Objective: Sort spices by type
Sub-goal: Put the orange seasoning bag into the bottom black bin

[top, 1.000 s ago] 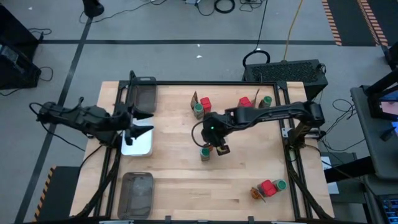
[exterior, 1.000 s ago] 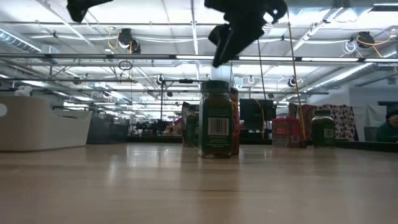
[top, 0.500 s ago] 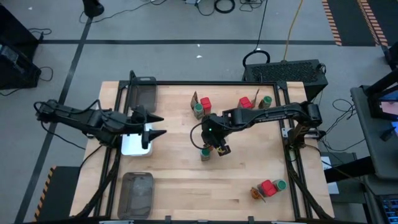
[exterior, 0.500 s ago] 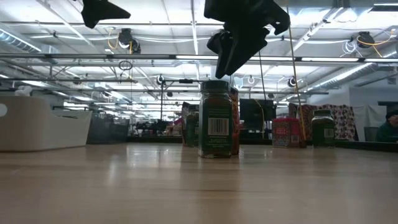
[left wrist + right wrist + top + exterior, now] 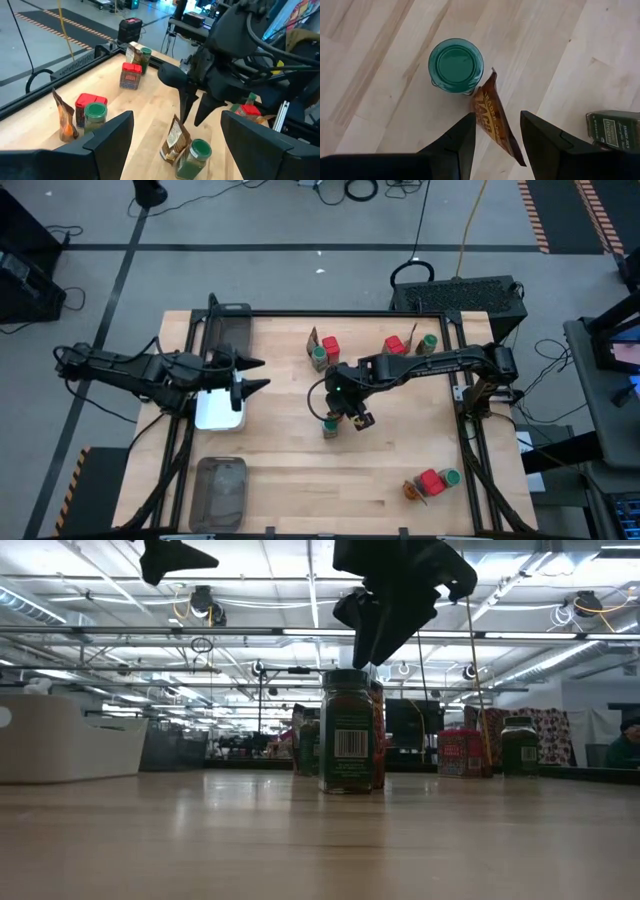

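Wooden table (image 5: 290, 480) carries the spices (image 5: 323, 353) in mixed little groups at the far side, the middle and the near right corner, so we judge the sorting hardly begun. Our right gripper (image 5: 495, 131), half open and empty, hangs over a sachet (image 5: 495, 120) touching a green-lidded jar (image 5: 455, 65); our left gripper (image 5: 252, 375), wide and empty, waits above the white dish (image 5: 215, 415). Behind, we see a large hall with ceiling lights.

Green-lidded jar (image 5: 456, 65) touches the sachet (image 5: 496, 126), crowding one side; bare table (image 5: 300, 480) elsewhere.

Left end effector (image 5: 253, 376) farther toward table centre
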`<move>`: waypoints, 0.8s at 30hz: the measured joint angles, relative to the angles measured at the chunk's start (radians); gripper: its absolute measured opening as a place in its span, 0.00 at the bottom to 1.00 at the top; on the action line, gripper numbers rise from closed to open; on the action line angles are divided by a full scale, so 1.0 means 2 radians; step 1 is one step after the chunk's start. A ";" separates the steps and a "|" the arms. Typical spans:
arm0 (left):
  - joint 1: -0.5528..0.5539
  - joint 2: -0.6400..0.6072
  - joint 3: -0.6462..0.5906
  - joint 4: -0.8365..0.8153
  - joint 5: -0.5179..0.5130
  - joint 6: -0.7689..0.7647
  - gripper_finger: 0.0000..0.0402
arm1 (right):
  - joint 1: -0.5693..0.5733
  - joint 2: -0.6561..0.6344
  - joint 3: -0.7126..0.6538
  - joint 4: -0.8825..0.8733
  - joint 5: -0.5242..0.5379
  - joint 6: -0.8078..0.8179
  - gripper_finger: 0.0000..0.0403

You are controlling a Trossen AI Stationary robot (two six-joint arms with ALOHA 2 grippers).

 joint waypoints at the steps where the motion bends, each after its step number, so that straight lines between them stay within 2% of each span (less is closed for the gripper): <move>1: 0.000 0.000 0.000 -0.001 0.000 0.000 0.76 | 0.000 0.000 0.000 0.000 0.000 0.000 0.35; 13: 0.000 0.001 0.000 -0.059 0.000 -0.012 0.76 | 0.000 0.000 0.000 -0.001 0.000 -0.047 0.35; 24: 0.000 0.001 0.000 -0.084 0.001 -0.013 0.76 | 0.000 0.000 0.000 -0.002 -0.001 -0.054 0.35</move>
